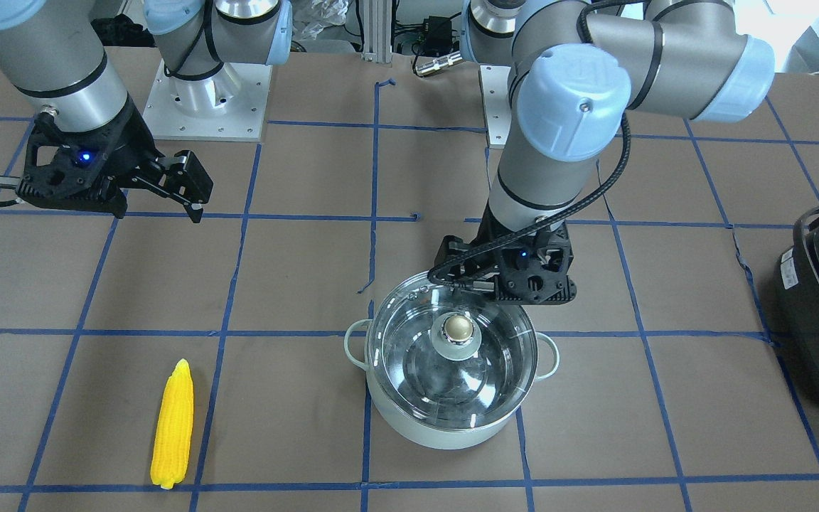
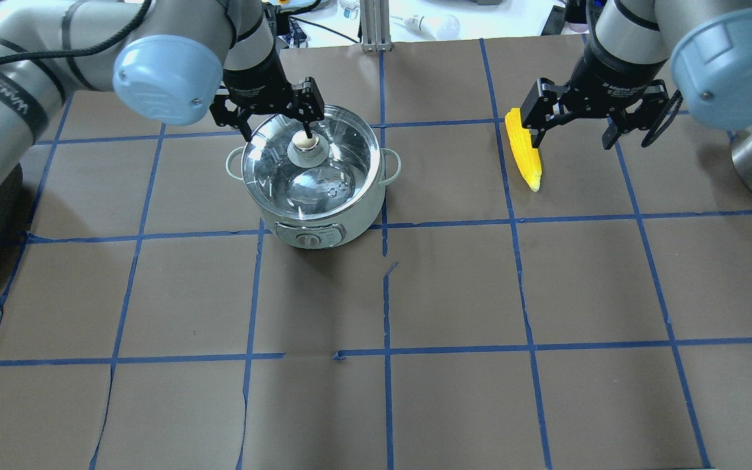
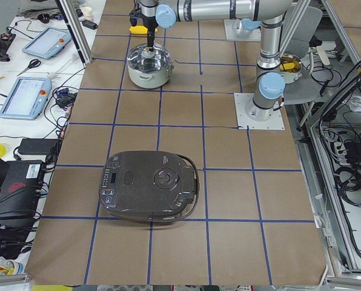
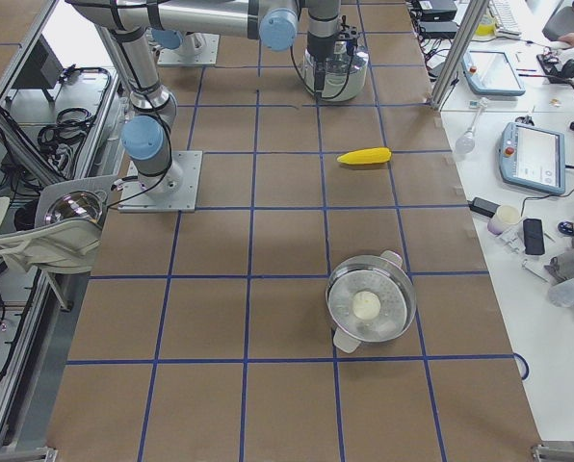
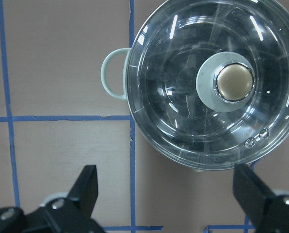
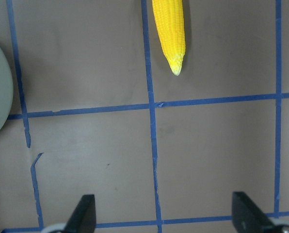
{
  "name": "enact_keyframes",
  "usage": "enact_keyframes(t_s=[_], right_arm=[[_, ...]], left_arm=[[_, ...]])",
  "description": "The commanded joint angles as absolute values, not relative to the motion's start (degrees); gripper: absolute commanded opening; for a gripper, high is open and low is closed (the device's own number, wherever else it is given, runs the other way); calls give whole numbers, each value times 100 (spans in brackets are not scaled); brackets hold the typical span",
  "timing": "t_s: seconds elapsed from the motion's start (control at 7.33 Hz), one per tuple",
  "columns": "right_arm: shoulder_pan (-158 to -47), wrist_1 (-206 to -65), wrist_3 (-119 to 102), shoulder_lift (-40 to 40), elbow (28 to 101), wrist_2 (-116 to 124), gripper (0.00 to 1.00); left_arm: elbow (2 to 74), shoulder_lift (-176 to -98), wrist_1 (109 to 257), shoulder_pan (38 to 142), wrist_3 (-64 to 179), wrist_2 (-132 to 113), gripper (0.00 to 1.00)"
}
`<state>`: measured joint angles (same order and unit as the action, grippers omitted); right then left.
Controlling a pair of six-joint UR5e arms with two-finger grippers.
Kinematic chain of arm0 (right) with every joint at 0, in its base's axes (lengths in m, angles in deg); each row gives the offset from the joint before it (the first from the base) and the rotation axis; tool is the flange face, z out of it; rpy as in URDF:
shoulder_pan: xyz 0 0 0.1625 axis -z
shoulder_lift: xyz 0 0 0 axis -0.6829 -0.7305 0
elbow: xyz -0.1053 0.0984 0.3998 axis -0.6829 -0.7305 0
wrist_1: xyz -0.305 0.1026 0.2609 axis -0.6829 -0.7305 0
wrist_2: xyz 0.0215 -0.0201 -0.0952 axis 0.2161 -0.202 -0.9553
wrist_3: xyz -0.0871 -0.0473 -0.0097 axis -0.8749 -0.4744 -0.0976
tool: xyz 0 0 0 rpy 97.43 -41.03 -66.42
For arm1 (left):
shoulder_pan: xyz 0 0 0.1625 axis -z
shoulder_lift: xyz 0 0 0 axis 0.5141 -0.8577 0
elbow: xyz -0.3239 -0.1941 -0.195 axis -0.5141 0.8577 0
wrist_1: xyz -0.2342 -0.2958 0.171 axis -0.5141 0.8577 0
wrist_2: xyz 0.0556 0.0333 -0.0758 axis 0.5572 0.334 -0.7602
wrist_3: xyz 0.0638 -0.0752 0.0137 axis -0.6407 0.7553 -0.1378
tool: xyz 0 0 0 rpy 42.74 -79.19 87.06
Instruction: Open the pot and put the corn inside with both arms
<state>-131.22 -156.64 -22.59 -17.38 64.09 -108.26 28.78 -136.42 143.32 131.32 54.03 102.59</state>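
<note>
left gripper [image 2: 277, 133]: jaws spread wide, gripping nothing, poised over the robot-side rim of the pot [image 2: 350, 220]. the brass knob [image 5: 232, 83] lies ahead of the fingers, not between them.
right gripper [image 2: 572, 135]: jaws spread wide, empty, above the table [image 2: 454, 287].
pot: upright in the robot's left half, glass lid [image 2: 327, 179] seated on it.
corn [image 2: 523, 150]: flat on the table well ahead of and below the right gripper, well apart from the pot.
black appliance [image 3: 150, 185]: at the robot's left end.
</note>
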Motion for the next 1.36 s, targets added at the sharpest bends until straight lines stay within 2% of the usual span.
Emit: enact_keyframes(t_s=[0.0,0.27,0.68,0.82,0.95,1.09,1.23], right_arm=[[-13105,-15830,-2199,-1527,6441,-10838,100],[-13079,-16449,-2426,-903,6433,-10838,100],[-12614,-17435,-3777,-252,6354,-10829,100],[-12613,-18004,-3798,219,6336,-10812,100],[-12621,-18628,-3807,581,6345,-10751,100],[-12622,-18791,-3799,767,6284,-10742,100],[-12622,-18810,-3799,1013,6214,-10741,100]], left_arm=[[2813,-14033,13848,13263,5453,10260,100],[2822,-14183,13748,13263,5452,10269,97],[2927,-14193,13721,13263,5461,10312,78],[2910,-14166,13721,13263,5452,10321,71],[2910,-14140,13729,13254,5452,10321,69],[2884,-14122,13730,13254,5452,10321,24],[2849,-14096,13730,13254,5452,10330,0]])
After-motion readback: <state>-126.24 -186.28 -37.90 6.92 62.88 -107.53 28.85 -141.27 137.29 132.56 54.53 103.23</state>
